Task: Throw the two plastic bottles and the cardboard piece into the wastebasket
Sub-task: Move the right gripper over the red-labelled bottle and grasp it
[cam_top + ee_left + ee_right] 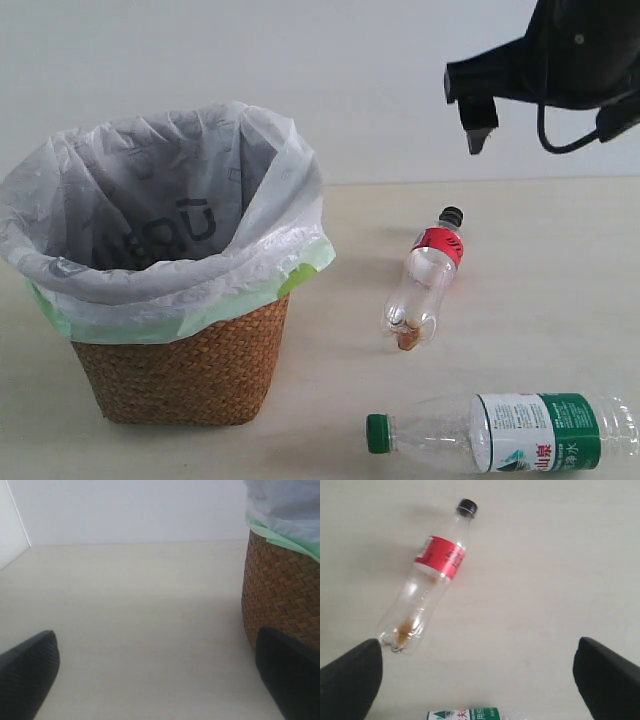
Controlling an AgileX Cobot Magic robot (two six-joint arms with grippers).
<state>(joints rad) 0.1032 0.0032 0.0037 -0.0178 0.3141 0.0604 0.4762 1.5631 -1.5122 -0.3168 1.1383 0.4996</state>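
Observation:
The wastebasket [190,370], brown wicker lined with a white and pale green bag, stands at the left. The smaller bottle [425,275], with a black cap and red label, lies to its right on the table, cap pointing away. The longer bottle [510,432], with a green cap and white-green label, lies at the front right, cap toward the basket. My right gripper [478,120] hangs high above the smaller bottle [427,585], open [477,650] and holding nothing. My left gripper [156,640] is open and low over bare table beside the basket's wicker wall [280,595]. The cardboard piece is out of view.
A pale wooden table [520,250] runs back to a white wall [350,60]. A black cable [560,140] loops under the right arm. The left wrist view shows a second wall [10,535] meeting the table at a corner.

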